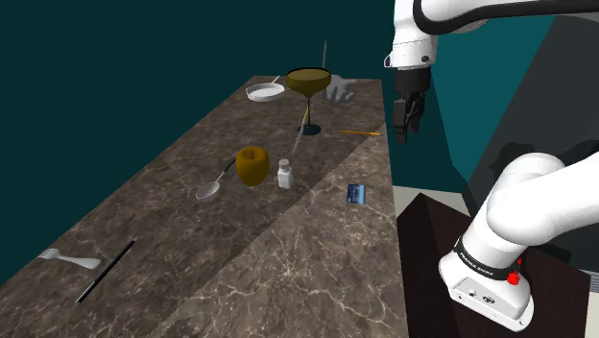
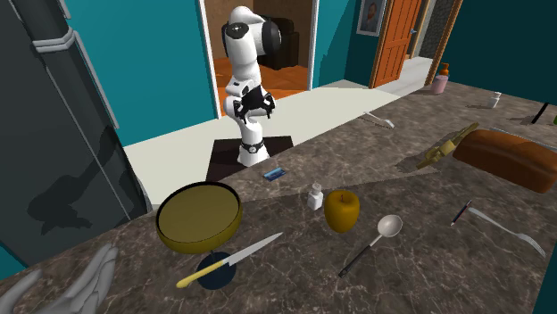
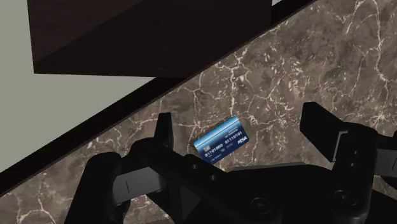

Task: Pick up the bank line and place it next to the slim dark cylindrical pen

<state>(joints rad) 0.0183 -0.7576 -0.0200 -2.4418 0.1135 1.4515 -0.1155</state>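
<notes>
Tool hangs high, spread wide apart; blue bank card lies flat near the tabletop edge. Pinch could skid off or nudge it overboard.

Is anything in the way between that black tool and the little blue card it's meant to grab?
Nothing visible does. The open tool hangs above the edge of the counter; the wrist view shows the blue card below, between its fingers, on bare marble. The shaker and apple stand farther in.
</notes>
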